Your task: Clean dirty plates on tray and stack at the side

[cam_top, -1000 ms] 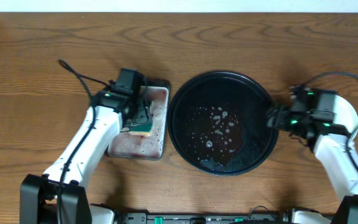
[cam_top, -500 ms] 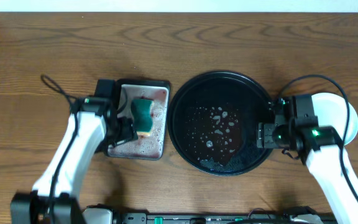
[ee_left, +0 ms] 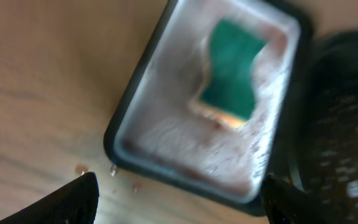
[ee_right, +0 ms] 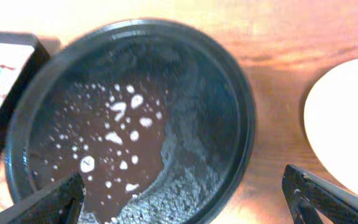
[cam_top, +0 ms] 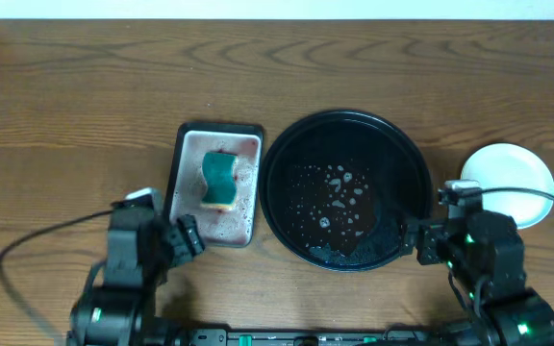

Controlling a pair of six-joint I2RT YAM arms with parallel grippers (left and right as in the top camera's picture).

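Far strip of the worktop [cam_top: 277, 67], behind everything, is bare wood edge to edge, so you can sweep across there. L third is bare wood too. Sponge tray [cam_top: 174, 183] and black tray [cam_top: 344, 113] sit nearly rim to rim, and the gap btwn them is a sliver, too tight for a pincer. Sponge [cam_top: 220, 179] lies in the sponge tray w/ open air above. Black tray's raised rim blocks low sideways passes. Inside it's a wet film and suds, open from above. To its R is a strip of bare wood, then the plates [cam_top: 508, 185] near the R edge. L pincer [cam_top: 183, 234] sits just off the sponge tray's near corner, jaws wide. R pincer [cam_top: 419, 240] is at the black tray's near-R rim, jaws wide.
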